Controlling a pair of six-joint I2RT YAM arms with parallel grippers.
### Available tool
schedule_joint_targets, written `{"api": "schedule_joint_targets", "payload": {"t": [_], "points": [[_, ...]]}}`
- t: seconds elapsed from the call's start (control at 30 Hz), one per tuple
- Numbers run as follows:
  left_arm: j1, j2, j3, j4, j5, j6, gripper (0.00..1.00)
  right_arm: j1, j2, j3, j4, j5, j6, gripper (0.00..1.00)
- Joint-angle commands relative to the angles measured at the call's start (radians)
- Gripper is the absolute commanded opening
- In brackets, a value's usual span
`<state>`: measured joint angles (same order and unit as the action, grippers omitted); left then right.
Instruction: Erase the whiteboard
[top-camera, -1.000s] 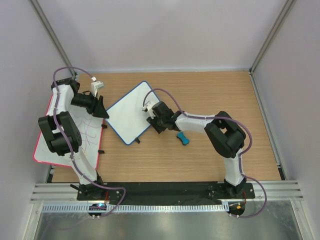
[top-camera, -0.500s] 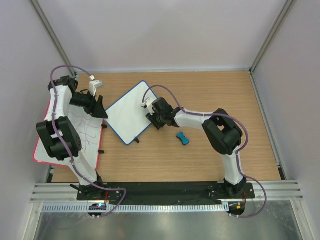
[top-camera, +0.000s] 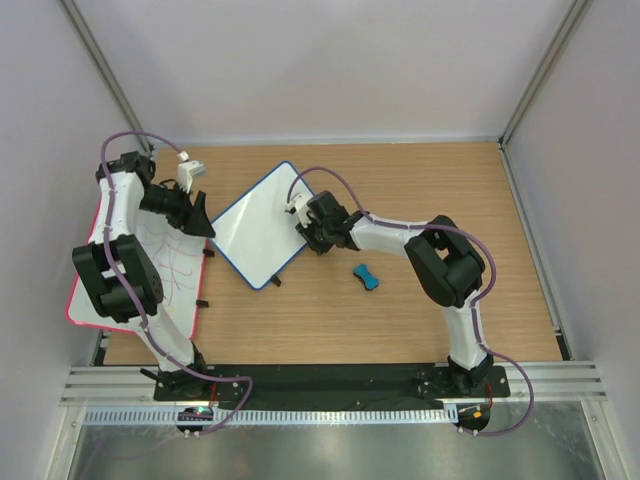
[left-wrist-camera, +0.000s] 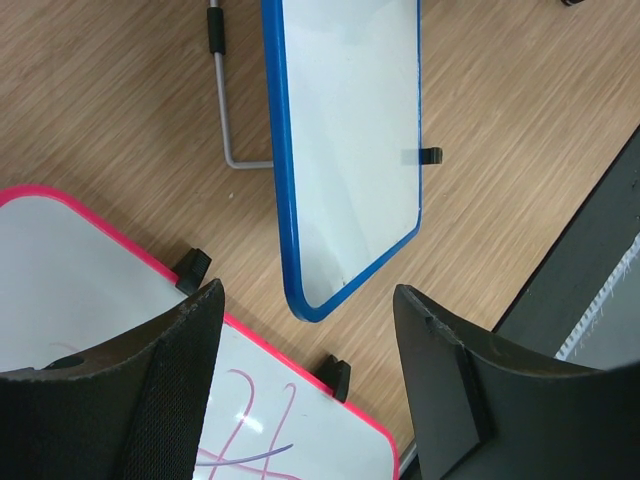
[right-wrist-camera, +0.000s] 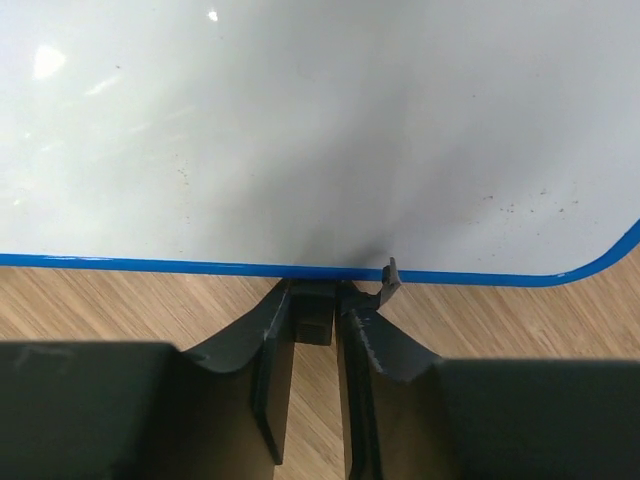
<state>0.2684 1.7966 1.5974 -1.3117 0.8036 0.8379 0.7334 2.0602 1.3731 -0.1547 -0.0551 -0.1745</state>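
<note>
Whiteboard (top-camera: 258, 228) with the blue frame sits propped at a tilt mid-table (top-camera: 420, 180), turned diagonally, just right of the bigger pink-framed board (top-camera: 90, 290), which carries purple scribbles. Its surface reads clean in both wrist views, with only faint specks near the frame in the right wrist view and no marker strokes.

The right gripper (right-wrist-camera: 313, 310) is at the board's right edge. Its fingers are nearly together and clenched on a small black foot (right-wrist-camera: 315, 305) that sticks out from under the blue rim. The left gripper (left-wrist-camera: 308, 300) is spread wide and holds nothing, hovering over the gap between the two boards, near the blue board's left corner. A small blue object (top-camera: 367, 276) (probably the eraser, can't confirm) sits on the wood just right of the board, untouched by either arm. A grey wire stand (left-wrist-camera: 225, 100) props up the board's far-left edge.

Step, as I judge it: wiping looks done, and the right arm is steadying or repositioning the board by its foot.

The next move likely calls for either a flat slide, keeping the pinch low so the board doesn't tip, or parting the fingers and backing straight off the edge so the foot isn't snagged. The grip on the foot is thin, so it could slip.
</note>
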Motion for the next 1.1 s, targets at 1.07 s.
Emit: {"api": "schedule_joint_targets", "payload": {"t": [1.07], "points": [[-0.003, -0.177, -0.07, 0.083, -0.026, -0.188, 0.69, 0.008, 0.368, 0.555, -0.147, 0.344, 0.239, 0.01]]}}
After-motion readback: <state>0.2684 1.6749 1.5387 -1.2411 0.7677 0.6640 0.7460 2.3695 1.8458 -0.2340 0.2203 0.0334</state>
